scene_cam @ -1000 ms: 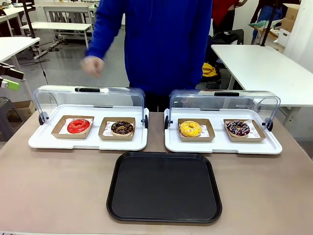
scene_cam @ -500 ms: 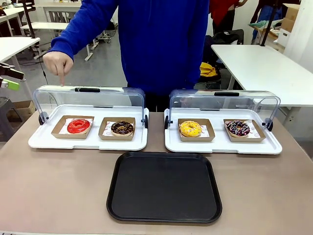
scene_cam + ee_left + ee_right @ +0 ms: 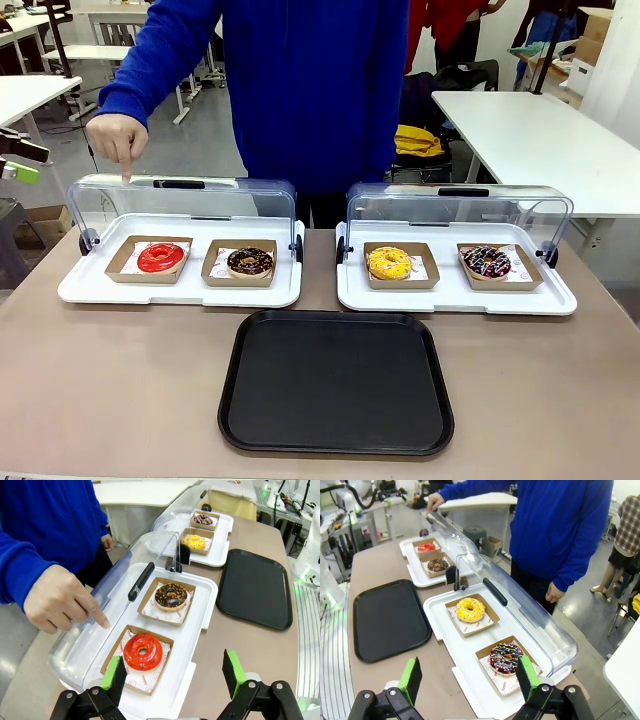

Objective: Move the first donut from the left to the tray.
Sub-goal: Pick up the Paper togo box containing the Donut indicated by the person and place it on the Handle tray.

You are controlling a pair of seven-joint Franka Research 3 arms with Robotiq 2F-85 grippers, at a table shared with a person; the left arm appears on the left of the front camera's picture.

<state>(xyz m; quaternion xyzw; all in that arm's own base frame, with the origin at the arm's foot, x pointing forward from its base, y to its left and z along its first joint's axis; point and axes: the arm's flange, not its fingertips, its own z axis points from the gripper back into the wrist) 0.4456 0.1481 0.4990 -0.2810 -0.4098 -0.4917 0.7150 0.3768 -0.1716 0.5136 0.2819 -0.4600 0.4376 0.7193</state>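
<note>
Front view: red glazed donut (image 3: 161,257) sits in its cardboard holder at the left end of the left white display tray (image 3: 70,290). Black tray (image 3: 335,385) lies at the table's near edge.

Left wrist view: left gripper (image 3: 174,672) has jaws wide, clear of the donut. The person's hand (image 3: 62,605) points close by, so a reach risks striking the finger or the domed lid (image 3: 115,580). Red print on the paper liner (image 3: 142,679) is unreadable.

Right wrist view: right gripper (image 3: 469,679) has jaws wide, holding nothing.

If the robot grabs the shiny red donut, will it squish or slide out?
The red donut looks soft, so pinching would probably dent its glossy glaze. It rests in an open cardboard holder, so tilting might let it slide. Gripping the holder's stiffer-looking edge seems safer.
</note>
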